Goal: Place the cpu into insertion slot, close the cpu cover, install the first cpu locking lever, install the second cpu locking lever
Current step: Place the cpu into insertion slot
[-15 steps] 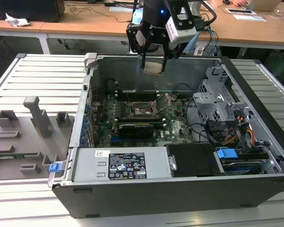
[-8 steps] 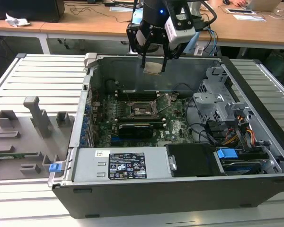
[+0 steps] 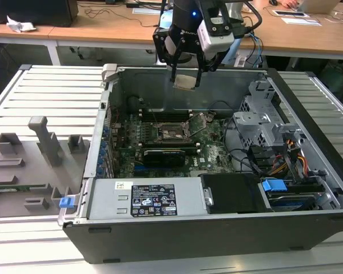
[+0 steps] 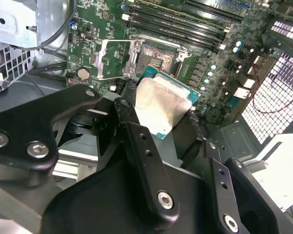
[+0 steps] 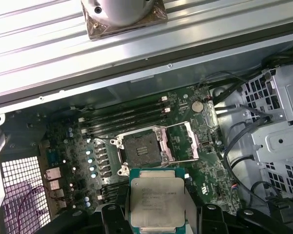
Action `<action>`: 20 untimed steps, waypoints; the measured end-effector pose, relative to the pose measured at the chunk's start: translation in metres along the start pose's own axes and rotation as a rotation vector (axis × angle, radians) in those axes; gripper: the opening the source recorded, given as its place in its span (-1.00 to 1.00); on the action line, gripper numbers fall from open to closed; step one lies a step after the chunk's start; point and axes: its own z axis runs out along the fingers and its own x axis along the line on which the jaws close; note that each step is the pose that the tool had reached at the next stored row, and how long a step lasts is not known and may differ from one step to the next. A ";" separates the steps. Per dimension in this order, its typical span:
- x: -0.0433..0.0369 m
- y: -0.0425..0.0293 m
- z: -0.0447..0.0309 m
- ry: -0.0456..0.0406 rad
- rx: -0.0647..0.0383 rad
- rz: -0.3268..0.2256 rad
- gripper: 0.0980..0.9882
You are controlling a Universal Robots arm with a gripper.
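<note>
My gripper hangs above the open computer case, shut on the cpu, a flat square chip with a pale metal top. Both wrist views show the cpu clamped by its edges between the black fingers. The insertion slot lies below on the green board, a dark open square with nothing in it. The cpu cover, a grey frame plate, is swung open beside the slot. The chip is held well above the board.
Long black memory slots run behind the socket and a black graphics card lies in front of it. A metal drive cage with cables fills the exterior view's right. A power supply spans the case front. Grey fixtures stand outside the case.
</note>
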 end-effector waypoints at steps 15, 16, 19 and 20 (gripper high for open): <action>0.0000 0.0000 0.0000 -0.0069 -0.001 0.077 -0.01; 0.0000 0.0000 0.0001 -0.0073 -0.001 0.081 -0.01; 0.0000 0.0000 0.0000 -0.0091 -0.002 0.102 -0.01; 0.0000 0.0000 0.0001 -0.0095 -0.002 0.106 -0.01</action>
